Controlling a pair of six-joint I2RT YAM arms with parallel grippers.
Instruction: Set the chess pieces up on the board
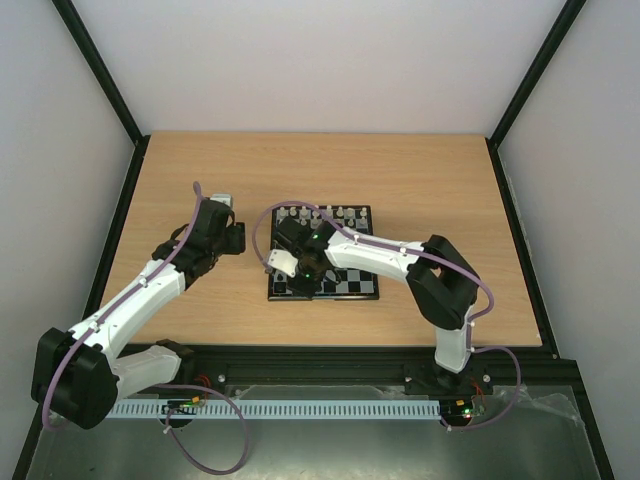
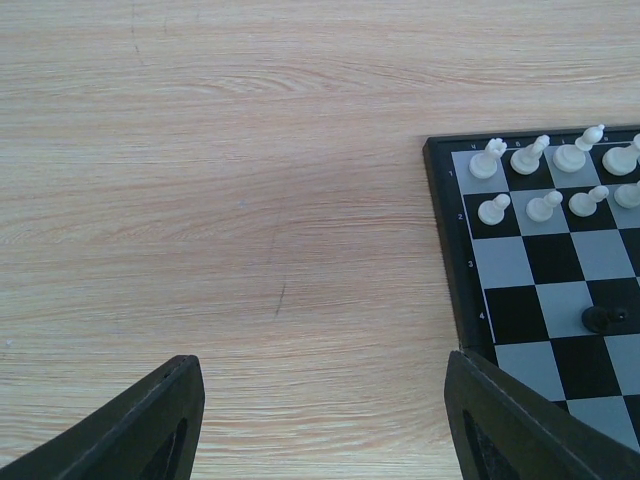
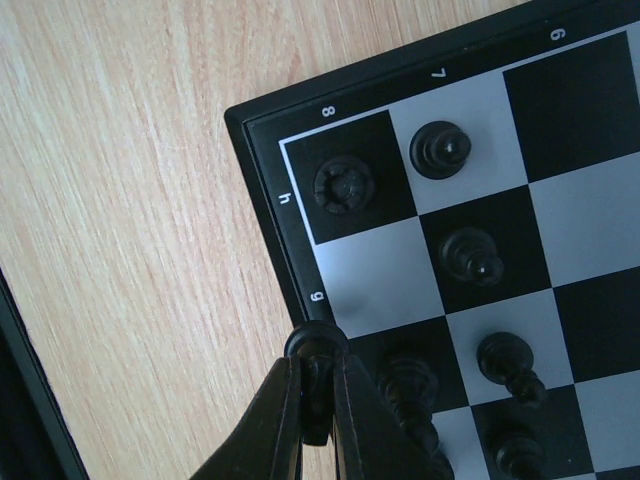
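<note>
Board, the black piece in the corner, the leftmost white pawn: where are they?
Board (image 1: 352, 284): top view, bare near squares.
Corner black piece (image 3: 343, 186): right wrist view, its top.
Leftmost white pawn (image 2: 493, 208): left wrist view, its body.

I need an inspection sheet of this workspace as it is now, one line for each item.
Surface: wooden table, bare around the board.
Job's things: board lies flat mid-table; white pieces stand in two rows at its far edge; black pieces stand at the near edge, and the square beside the corner one is not yet filled.
Clutter: nothing seen.
Grippers: left gripper open over bare table, left of the board; right gripper shut on a black piece at the board's rim.
Cables: purple cables follow both arms; the right one arcs above the board.
Surroundings: white walls, black frame posts, black rail along the near edge.
</note>
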